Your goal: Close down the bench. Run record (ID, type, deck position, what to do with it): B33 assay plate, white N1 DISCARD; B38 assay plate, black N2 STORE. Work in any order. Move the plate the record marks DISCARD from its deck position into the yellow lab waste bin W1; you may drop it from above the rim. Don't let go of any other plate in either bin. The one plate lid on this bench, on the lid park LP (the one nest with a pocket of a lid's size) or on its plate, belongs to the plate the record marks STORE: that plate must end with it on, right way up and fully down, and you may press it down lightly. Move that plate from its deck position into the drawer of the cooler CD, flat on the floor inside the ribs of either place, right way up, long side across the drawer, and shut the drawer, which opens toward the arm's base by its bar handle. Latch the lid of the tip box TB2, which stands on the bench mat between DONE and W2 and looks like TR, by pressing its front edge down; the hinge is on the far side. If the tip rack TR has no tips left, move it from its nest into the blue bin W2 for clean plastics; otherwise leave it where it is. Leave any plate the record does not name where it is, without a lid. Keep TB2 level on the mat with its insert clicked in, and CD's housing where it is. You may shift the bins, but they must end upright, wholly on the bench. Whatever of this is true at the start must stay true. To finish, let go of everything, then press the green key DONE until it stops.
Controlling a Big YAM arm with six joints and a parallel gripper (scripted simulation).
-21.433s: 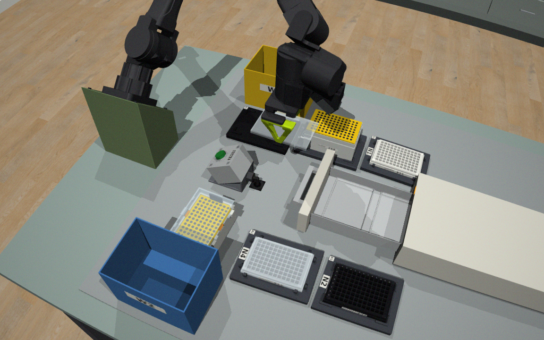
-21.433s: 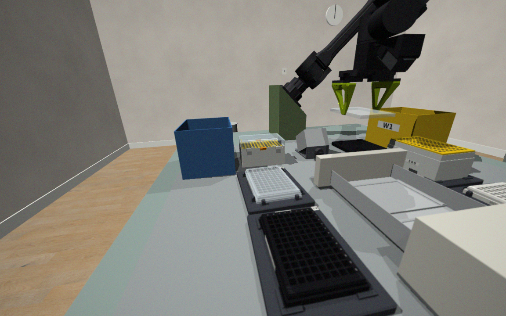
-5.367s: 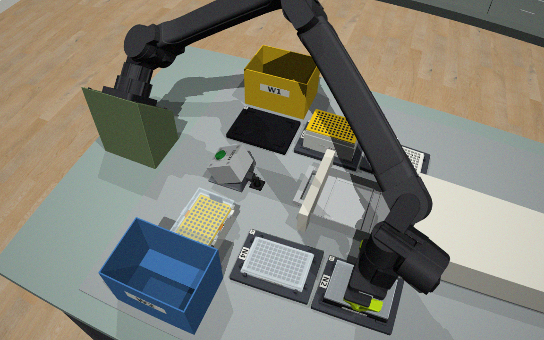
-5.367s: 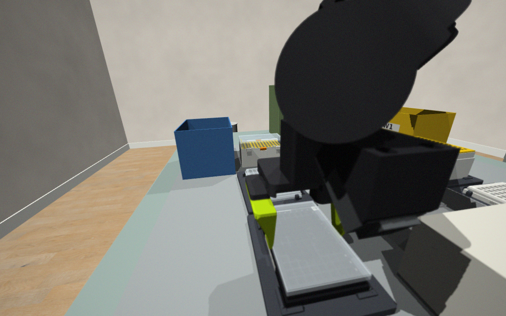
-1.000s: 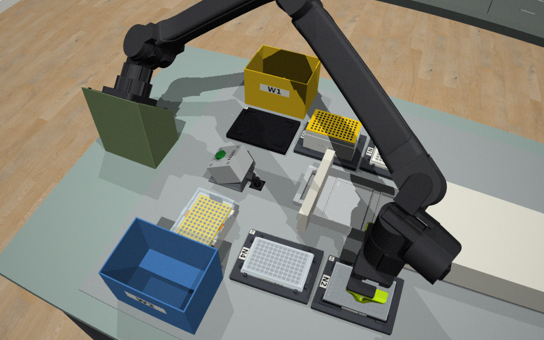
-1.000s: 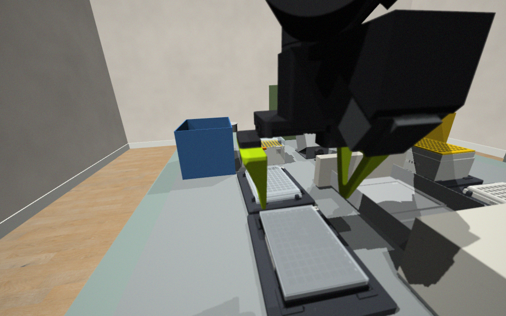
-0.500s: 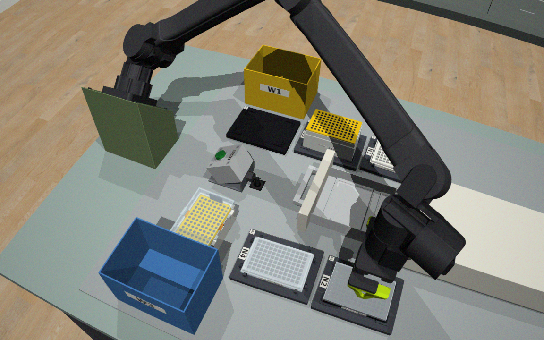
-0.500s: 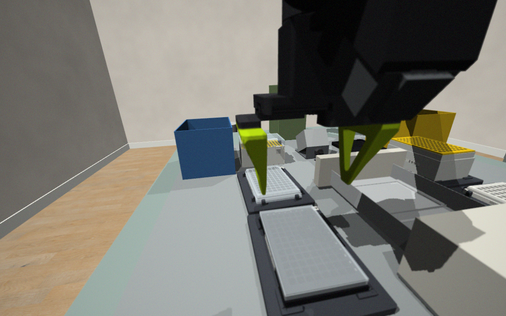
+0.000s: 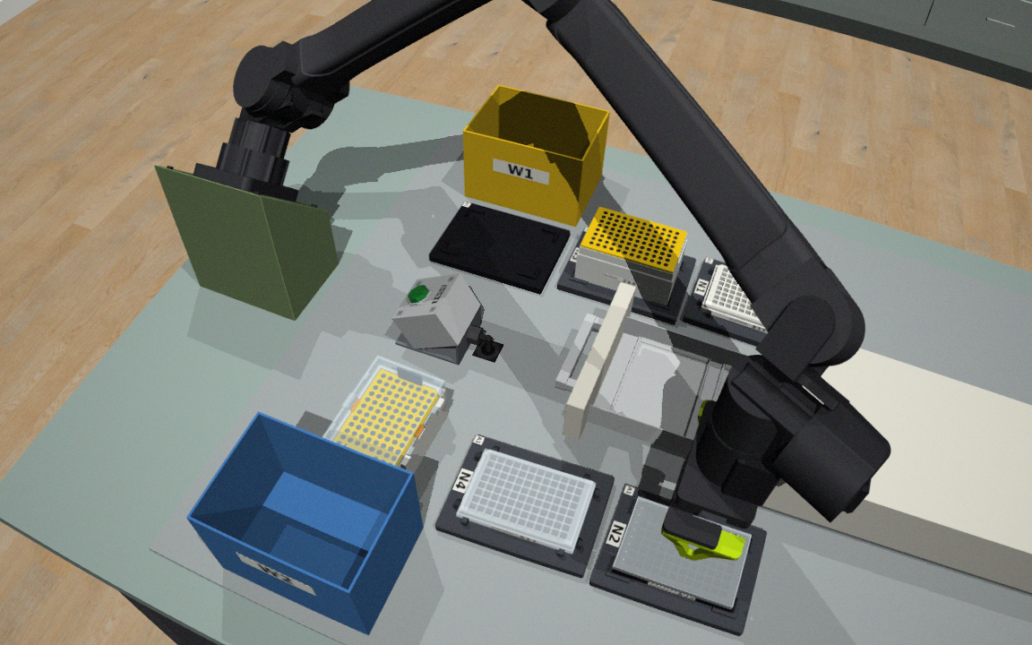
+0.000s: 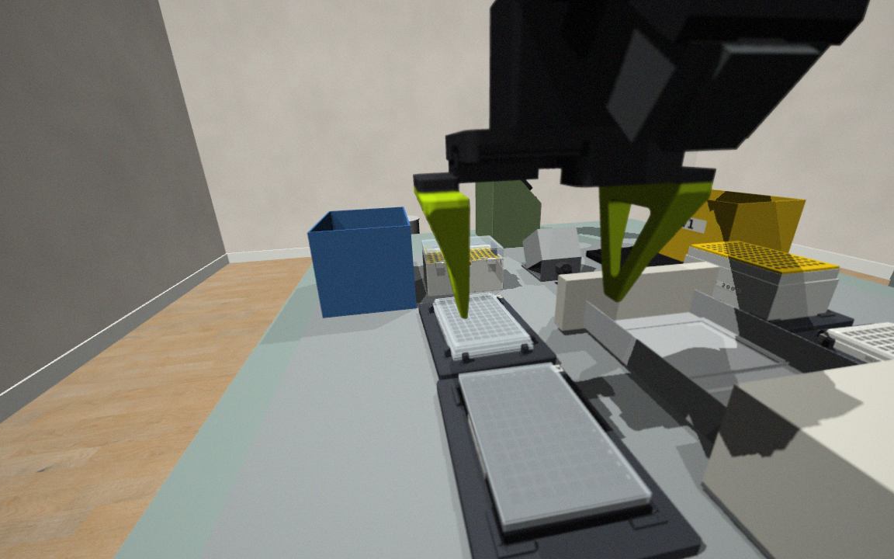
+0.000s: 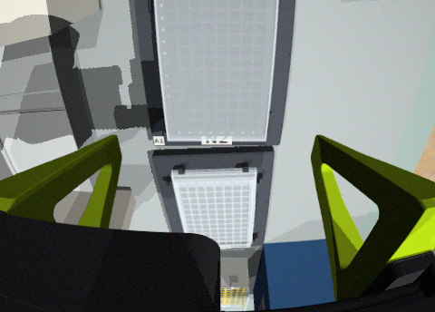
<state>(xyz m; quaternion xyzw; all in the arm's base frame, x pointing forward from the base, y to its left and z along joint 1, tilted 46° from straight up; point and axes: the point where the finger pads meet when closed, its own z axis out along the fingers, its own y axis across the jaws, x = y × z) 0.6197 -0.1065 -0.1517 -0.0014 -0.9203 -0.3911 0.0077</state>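
Note:
My gripper [image 9: 700, 545] [image 10: 537, 306] [image 11: 216, 145] is open and empty. It hangs a little above the near end of the lidded plate [image 9: 664, 573] [image 10: 547, 438] [image 11: 214, 61], which sits flat in nest N2 with its translucent lid on. The white plate [image 9: 732, 298] [image 10: 888, 340] sits in nest N1, partly hidden by my arm. The cooler drawer [image 9: 640, 381] [image 10: 693, 344] stands open, its floor bare. The tip rack TR [image 9: 636, 240] [image 10: 763, 267] has a yellow top. Tip box TB2 [image 9: 387, 413] [image 10: 485, 271] stands by the blue bin W2 [image 9: 303, 553] [image 10: 360, 264] [image 11: 296, 270]. The yellow bin W1 [image 9: 487, 176] [image 10: 749, 222] stands at the back.
A clear plate [image 9: 525, 497] [image 10: 481, 323] [image 11: 212, 203] sits in nest N4 beside N2. The black lid park [image 9: 500, 245] holds nothing. The green DONE key [image 9: 419, 293] sits on a grey block. The cooler housing [image 9: 944, 457] [image 10: 853, 445] runs along the right. A green panel [image 9: 247, 240] stands by the arm's base.

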